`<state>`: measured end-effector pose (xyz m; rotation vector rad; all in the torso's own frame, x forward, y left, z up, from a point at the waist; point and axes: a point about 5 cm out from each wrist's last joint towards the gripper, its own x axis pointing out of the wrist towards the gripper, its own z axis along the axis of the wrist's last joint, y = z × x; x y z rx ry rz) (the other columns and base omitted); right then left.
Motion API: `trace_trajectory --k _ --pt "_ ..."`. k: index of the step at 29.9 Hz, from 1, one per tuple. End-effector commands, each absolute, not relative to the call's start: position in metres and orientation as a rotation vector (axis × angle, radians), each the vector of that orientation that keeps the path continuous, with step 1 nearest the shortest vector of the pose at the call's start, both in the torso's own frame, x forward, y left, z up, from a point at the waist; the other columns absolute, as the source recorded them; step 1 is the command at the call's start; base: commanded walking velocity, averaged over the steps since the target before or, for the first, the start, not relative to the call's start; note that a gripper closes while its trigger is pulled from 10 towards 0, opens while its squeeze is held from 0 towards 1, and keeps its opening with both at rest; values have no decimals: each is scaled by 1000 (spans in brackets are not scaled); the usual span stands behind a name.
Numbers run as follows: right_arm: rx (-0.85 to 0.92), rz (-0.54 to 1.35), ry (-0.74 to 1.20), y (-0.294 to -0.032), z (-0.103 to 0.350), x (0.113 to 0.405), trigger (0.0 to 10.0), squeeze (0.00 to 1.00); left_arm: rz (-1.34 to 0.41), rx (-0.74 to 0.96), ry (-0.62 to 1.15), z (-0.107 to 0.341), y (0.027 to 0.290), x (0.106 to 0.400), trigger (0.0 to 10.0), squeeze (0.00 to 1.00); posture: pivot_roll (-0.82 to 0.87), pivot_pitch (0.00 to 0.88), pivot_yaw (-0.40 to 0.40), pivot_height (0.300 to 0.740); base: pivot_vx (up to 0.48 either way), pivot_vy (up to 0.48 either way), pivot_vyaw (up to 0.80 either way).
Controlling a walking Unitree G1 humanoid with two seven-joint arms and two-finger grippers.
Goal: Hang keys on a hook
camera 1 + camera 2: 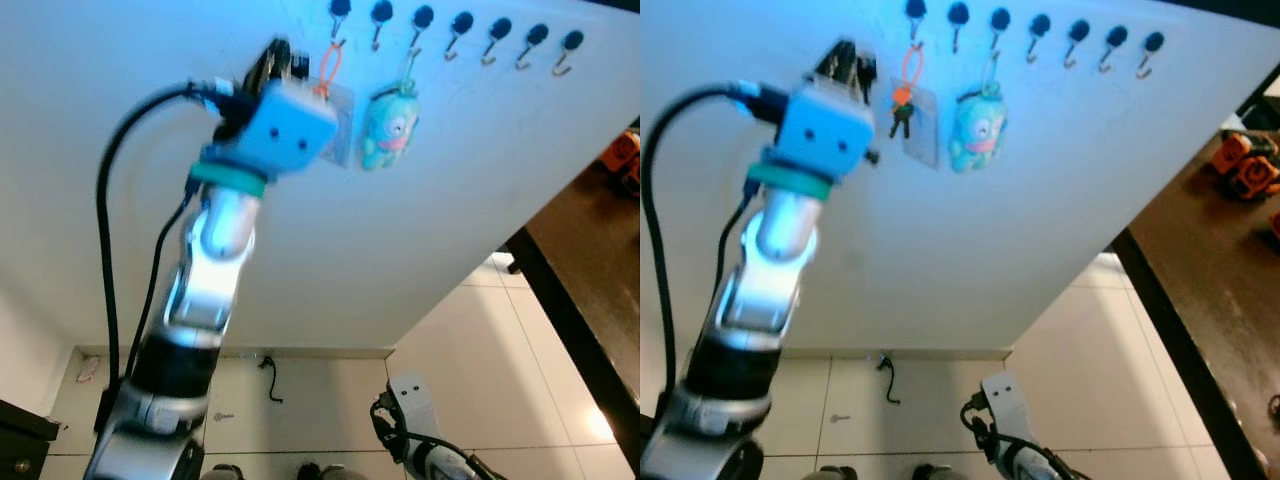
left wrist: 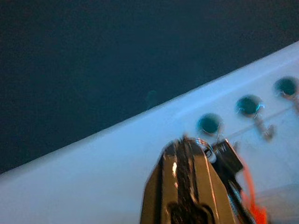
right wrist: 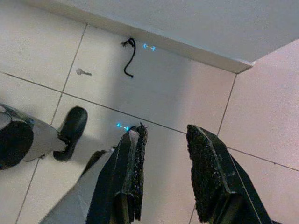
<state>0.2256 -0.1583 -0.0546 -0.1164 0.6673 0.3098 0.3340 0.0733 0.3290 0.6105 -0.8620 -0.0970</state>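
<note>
A row of black hooks [image 1: 461,22] runs along the top of the white wall. An orange loop [image 1: 910,68] with a clear tag [image 1: 925,125] hangs from the leftmost hook [image 1: 340,10]. A blue plush charm [image 1: 390,125] hangs two hooks over. My left gripper [image 1: 275,55] is raised against the wall just left of the clear tag, its fingers [image 2: 184,182] pressed shut on the keys' ring with the orange loop beside them. My right gripper [image 3: 166,133] hangs low over the floor tiles, open with nothing in it.
A dark table [image 1: 1210,260] with orange objects [image 1: 1240,165] stands to the right. On the tiled floor by the baseboard lie a black cord [image 3: 130,58] and a small key [image 3: 84,72]. A person's black shoe [image 3: 70,130] shows below.
</note>
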Motion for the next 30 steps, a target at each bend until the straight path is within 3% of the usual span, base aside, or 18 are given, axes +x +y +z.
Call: trace_trajectory --k 1,2,5,7,11,14,20,30 --pt "-119 302 683 -160 -57 221 10000 0 -174 715 -852 327 64 340 10000 0 13 100 -66 740 0 0 0" --pt "-119 302 683 -160 -57 221 10000 0 -174 715 -852 327 64 340 10000 0 13 100 -66 740 0 0 0" --pt "-112 287 676 -161 -57 221 10000 0 -239 986 -921 341 68 345 10000 0 -5 103 -52 740 0 0 0" --pt "-112 287 676 -161 -57 221 10000 0 -239 986 -921 341 68 345 10000 0 -5 103 -52 740 0 0 0" --pt "-102 265 683 -163 -60 216 10000 0 -288 1159 -963 355 79 342 10000 0 -9 105 -48 740 0 0 0" --pt "-102 265 692 -164 -62 213 10000 0 -354 1178 -958 360 81 340 10000 0 -9 105 -48 740 0 0 0" --pt "-106 273 692 -162 -62 213 10000 0 -564 1041 -916 370 75 335 10000 0 5 118 -55 740 0 0 0" --pt "-112 278 696 -163 -62 213 10000 0 -590 1011 -967 384 68 338 10000 0 10 121 -57 740 0 0 0"
